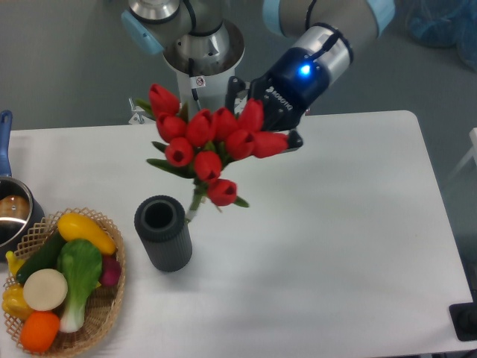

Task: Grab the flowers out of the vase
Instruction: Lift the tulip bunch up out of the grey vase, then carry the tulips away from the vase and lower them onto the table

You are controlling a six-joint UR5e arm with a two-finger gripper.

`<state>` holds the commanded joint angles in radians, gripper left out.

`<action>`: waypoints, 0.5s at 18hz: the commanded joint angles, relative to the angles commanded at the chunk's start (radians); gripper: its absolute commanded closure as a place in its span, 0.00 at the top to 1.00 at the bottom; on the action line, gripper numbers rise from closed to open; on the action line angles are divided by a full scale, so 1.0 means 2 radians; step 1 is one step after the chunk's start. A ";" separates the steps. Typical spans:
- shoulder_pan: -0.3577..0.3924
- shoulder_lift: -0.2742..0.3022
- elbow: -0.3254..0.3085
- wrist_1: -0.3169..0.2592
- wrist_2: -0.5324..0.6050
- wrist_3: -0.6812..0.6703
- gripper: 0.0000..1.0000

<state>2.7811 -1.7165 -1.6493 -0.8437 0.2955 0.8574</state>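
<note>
The gripper (pixel 262 125) has its jaws clamped on the flowers (pixel 211 148). The bunch hangs in the air, clear of the vase (pixel 163 233), above and to its right. The vase stands upright on the bench (pixel 335 239), beside the basket (pixel 104 302).

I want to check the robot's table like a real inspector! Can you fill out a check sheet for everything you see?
Surface: white table, bare on its right side.
Job's things: flowers, red tulips, lifted clear of the vase; stems hang beside its open, empty mouth. Vase stands upright.
Clutter: wicker basket of toy vegetables at front left; steel pot with blue handle at left edge.
Gripper: gripper shut on the flowers, blue light on.
Cables: black cable by the robot base behind the table.
Surroundings: grey floor; robot base behind the table; blue object at top right, black object at bottom right, both cut off.
</note>
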 joint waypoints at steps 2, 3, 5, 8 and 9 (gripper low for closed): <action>0.000 -0.002 0.017 -0.001 0.066 0.012 0.19; 0.001 -0.002 0.022 -0.001 0.083 0.014 0.19; 0.004 -0.007 0.030 -0.001 0.095 0.015 0.19; 0.011 -0.012 0.038 -0.002 0.124 0.023 0.17; 0.011 -0.012 0.041 -0.003 0.144 0.026 0.15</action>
<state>2.8026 -1.7395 -1.5678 -0.8498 0.5825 0.9096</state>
